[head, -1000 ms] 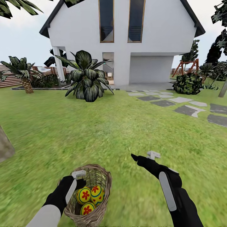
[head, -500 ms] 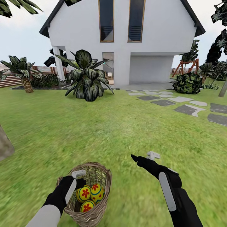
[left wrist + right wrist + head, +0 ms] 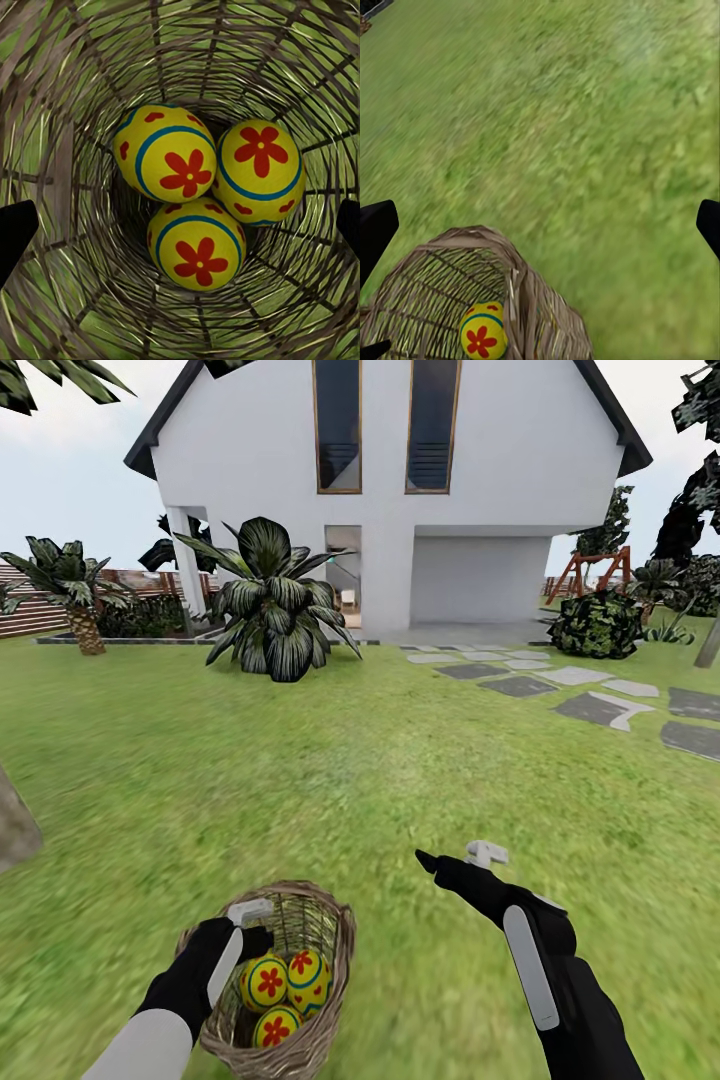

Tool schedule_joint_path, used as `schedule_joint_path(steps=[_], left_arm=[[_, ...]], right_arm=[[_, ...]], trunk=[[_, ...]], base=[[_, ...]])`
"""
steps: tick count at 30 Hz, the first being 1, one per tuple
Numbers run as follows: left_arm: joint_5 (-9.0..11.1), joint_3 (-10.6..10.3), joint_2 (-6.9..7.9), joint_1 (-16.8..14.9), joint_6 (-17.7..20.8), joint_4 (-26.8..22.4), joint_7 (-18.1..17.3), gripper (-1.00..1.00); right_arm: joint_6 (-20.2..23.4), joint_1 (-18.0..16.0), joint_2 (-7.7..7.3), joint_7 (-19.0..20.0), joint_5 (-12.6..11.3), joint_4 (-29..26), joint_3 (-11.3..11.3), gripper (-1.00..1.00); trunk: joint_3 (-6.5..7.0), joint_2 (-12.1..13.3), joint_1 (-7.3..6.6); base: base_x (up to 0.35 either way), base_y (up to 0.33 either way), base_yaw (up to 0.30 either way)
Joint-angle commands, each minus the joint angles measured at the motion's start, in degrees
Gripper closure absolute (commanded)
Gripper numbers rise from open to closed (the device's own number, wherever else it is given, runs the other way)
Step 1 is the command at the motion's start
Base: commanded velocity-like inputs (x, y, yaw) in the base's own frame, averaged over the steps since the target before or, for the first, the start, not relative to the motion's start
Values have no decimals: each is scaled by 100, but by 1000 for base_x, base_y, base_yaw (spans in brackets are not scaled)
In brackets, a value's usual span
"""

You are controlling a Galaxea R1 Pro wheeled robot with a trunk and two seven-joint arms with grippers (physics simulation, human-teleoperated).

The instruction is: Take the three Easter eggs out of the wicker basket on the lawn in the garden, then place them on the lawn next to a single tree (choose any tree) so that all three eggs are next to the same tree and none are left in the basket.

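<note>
Mottled green lawn (image 3: 380, 760) stretching to the white house (image 3: 400, 510), grey stepping stones (image 3: 590, 705) set in it at right, broad-leafed shrub (image 3: 272, 610) — short palm (image 3: 75, 595) at left — wicker basket (image 3: 320, 930) held up in the left gripper.

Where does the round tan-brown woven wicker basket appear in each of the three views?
Head view: round tan-brown woven wicker basket at bottom left, beside the left gripper.
Left wrist view: its woven wall surrounds the frame, seen from above.
Right wrist view: its rim at bottom left.
Shared landmark: the yellow flower-painted eggs inside.
</note>
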Motion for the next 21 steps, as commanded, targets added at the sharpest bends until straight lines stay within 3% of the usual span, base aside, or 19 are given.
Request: schedule_joint_path(steps=[1, 21], left_arm=[[34, 18, -6, -2, 28, -9, 31, -100], [27, 18, -6, -5, 33, -9, 29, -100]], right_arm=[[33, -4, 6, 37, 11, -5, -18, -100], [26, -4, 6, 37, 11, -5, -9, -100]], trunk=[[-6, -3, -1], [-6, -3, -1]], base=[[51, 6, 0], [99, 27, 0]])
